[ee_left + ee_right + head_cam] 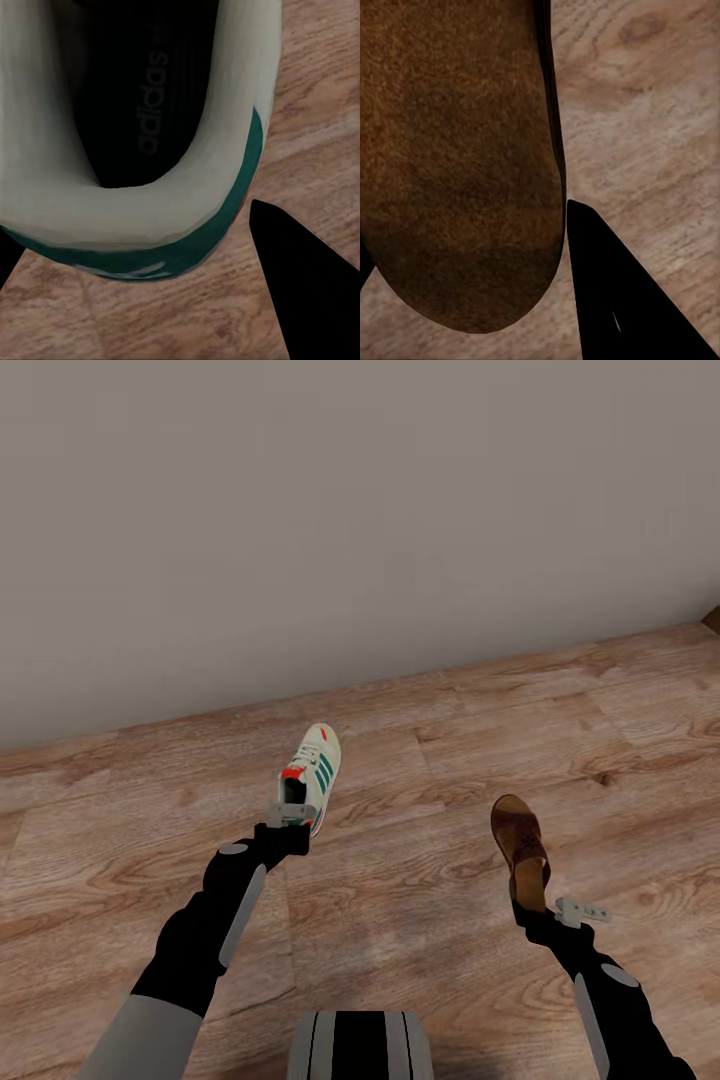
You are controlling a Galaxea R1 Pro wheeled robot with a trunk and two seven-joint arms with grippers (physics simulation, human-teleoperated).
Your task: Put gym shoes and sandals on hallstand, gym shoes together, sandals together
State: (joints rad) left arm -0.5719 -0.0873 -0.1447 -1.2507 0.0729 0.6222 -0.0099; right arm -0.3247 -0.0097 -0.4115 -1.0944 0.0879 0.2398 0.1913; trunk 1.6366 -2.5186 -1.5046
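while wood-plank floor [420, 920] meets grey wall [350, 530], left gripper [290, 815] clamps gym shoe [315, 765], right gripper [535, 910] clamps sandal [520, 845].

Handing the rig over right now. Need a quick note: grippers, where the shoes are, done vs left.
Left gripper: shut on the heel of a gym shoe, carried toe-forward above the corridor floor.
Right gripper: shut on the heel of a sandal, also carried off the floor.
The head camera faces a bare grey wall.
Done: one gym shoe and one sandal picked up.
Left: find the rack, set both down on it, then fetch the second gym shoe and second sandal and place each beside its mate.
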